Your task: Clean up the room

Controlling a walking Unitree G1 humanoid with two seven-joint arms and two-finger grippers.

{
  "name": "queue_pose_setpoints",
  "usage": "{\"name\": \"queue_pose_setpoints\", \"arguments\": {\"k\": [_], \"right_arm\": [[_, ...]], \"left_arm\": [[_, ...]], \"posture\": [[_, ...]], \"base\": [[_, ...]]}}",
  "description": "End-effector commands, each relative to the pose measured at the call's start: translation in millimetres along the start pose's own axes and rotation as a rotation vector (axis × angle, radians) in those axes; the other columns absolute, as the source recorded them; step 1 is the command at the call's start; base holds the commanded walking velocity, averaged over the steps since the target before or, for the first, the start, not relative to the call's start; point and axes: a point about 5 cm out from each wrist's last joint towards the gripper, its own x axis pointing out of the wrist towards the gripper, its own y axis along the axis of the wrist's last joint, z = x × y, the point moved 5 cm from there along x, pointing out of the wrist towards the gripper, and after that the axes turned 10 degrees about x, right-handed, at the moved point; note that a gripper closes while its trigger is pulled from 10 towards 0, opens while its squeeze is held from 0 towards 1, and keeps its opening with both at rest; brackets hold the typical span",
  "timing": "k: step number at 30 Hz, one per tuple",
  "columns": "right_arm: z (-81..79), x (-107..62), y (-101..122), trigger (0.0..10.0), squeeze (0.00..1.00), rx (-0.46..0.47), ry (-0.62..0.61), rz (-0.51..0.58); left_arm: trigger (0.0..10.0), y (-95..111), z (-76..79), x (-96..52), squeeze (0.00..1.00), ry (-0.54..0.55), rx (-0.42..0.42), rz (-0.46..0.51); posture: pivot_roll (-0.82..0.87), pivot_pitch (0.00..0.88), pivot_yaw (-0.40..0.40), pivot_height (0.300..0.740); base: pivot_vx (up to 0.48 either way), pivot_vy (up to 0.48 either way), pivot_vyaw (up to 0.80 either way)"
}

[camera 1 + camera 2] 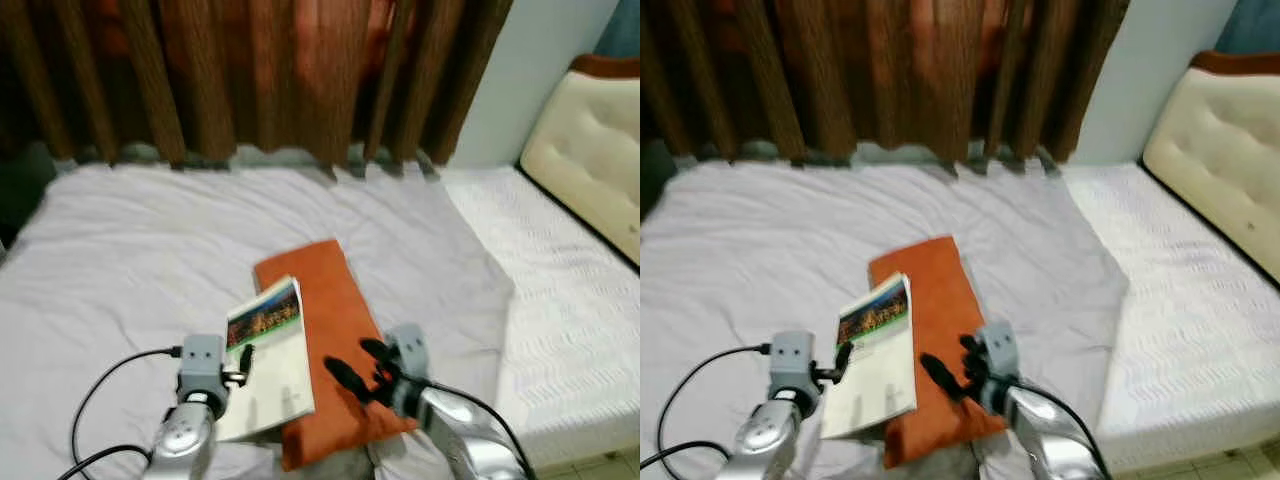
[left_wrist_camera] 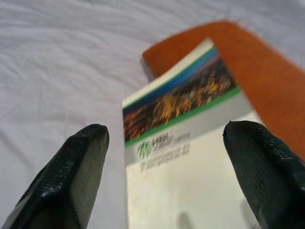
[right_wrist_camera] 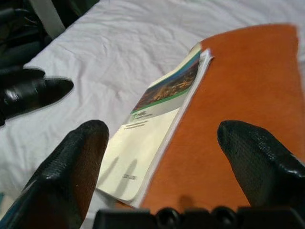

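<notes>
A white booklet [image 1: 272,372] with a city night photo and a green stripe lies on the bed, half on an orange cushion [image 1: 345,315]. My left gripper [image 1: 244,362] hovers open over the booklet's left edge; in the left wrist view its fingers [image 2: 81,157] stand wide apart with the booklet [image 2: 186,148] ahead between them. My right gripper [image 1: 350,357] is open above the near end of the cushion, its fingers [image 3: 81,157] spread over the cushion [image 3: 238,109] and the booklet [image 3: 152,129]. Nothing is held.
The bed's pale sheet [image 1: 120,260] spreads wide to the left and back. Brown curtains [image 1: 250,70] hang behind it. A white mattress [image 1: 570,310] with a cream tufted headboard [image 1: 590,150] adjoins on the right. A black cable [image 1: 100,385] trails from my left arm.
</notes>
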Motion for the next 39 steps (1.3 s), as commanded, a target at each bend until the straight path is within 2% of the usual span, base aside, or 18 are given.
{"name": "queue_pose_setpoints", "arguments": {"k": [1,2,4,6,7,8,10,11,12,13,17,25,29,31,33,34,35,39], "right_arm": [[1.4,3.7,-4.1,10.0,0.0,0.031,-0.009,-0.013],[-7.1,19.4,-0.2,10.0,0.0,0.057,0.013,-0.01],[-11.9,23.8,3.1,10.0,0.0,0.066,0.024,-0.004],[-17.4,32.8,12.5,10.0,0.0,0.074,0.03,0.021],[-19.6,38.5,15.2,10.0,0.0,0.081,0.032,0.025],[-22.7,40.4,19.6,10.0,0.0,0.082,0.039,0.034],[-24.1,45.5,22.1,10.0,0.0,0.076,0.035,0.04],[-29.6,56.6,31.5,10.0,0.0,0.032,0.036,0.062],[-30.1,61.3,37.0,10.0,0.0,0.019,0.022,0.077],[-30.1,61.3,37.0,10.0,0.0,0.019,0.022,0.077],[-32.1,68.0,54.1,10.0,0.0,-0.048,-0.009,0.131],[-30.5,72.1,63.3,10.0,0.0,-0.116,-0.053,0.168],[-30.8,69.7,84.3,10.0,0.0,-0.191,-0.069,0.253],[-39.3,65.6,107.0,10.0,0.0,-0.293,-0.05,0.349],[-40.9,64.0,112.4,10.0,0.0,-0.318,-0.05,0.375],[-44.2,56.9,124.5,10.0,0.0,-0.408,-0.057,0.44],[-44.2,56.9,124.5,10.0,0.0,-0.408,-0.057,0.44],[-45.3,42.3,128.9,10.0,0.0,-0.508,-0.068,0.517]], "left_arm": [[10.0,5.5,-5.4,-4.4,0.0,0.003,-0.001,0.013],[10.0,36.9,-8.6,-25.2,0.0,-0.041,0.144,0.167],[10.0,53.6,-6.0,-39.3,0.0,-0.072,0.215,0.243],[10.0,72.1,-2.8,-57.3,0.0,-0.113,0.293,0.327],[10.0,76.2,-3.6,-63.4,0.0,-0.118,0.333,0.351],[10.0,82.7,-4.1,-71.3,0.0,-0.119,0.359,0.371],[10.0,77.9,-6.8,-74.6,0.0,-0.121,0.366,0.355],[10.0,67.1,-13.4,-87.6,0.0,-0.117,0.366,0.296],[10.0,62.1,-14.5,-94.9,0.0,-0.116,0.365,0.268],[10.0,62.1,-14.5,-94.9,0.0,-0.116,0.365,0.268],[10.0,55.6,-8.2,-115.1,0.0,-0.117,0.348,0.22],[10.0,49.0,1.3,-126.1,0.0,-0.134,0.322,0.176],[10.0,49.0,0.4,-126.2,0.0,-0.13,0.316,0.165],[10.0,48.4,-2.7,-126.8,0.0,-0.123,0.317,0.155],[10.0,48.2,-3.3,-126.6,0.0,-0.12,0.315,0.152],[10.0,48.2,-2.7,-125.9,0.0,-0.12,0.309,0.149],[10.0,48.2,-2.7,-125.9,0.0,-0.12,0.309,0.149],[10.0,49.2,2.3,-124.2,0.0,-0.136,0.306,0.15]], "posture": [[0.05,0.285,-0.112,0.74],[0.1,0.371,-0.114,0.74],[0.11,0.396,-0.115,0.74],[0.18,0.514,-0.116,0.74],[0.18,0.514,-0.116,0.74],[0.2,0.568,-0.108,0.74],[0.2,0.568,-0.108,0.74],[0.23,0.624,-0.105,0.74],[0.23,0.63,-0.104,0.74],[0.23,0.63,-0.104,0.74],[0.25,0.649,-0.095,0.74],[0.24,0.643,-0.087,0.74],[0.24,0.653,-0.077,0.74],[0.23,0.667,-0.065,0.74],[0.22,0.674,-0.059,0.74],[0.22,0.676,-0.054,0.74],[0.22,0.676,-0.054,0.74],[0.21,0.675,-0.044,0.74]], "base": [[0.0,0.0,0.0],[0.0,0.0,0.0],[0.0,0.0,0.0],[0.0,0.0,0.0],[0.0,0.0,0.0],[0.0,0.0,0.0],[0.0,0.0,0.0],[0.0,0.0,0.0],[0.0,0.0,0.0],[0.0,0.0,0.0],[0.0,0.0,0.0],[0.0,0.0,0.0],[0.0,0.0,0.0],[0.0,0.0,0.0],[0.0,0.0,0.0],[0.0,0.0,0.0],[0.0,0.0,0.0],[0.0,0.0,0.0]]}}
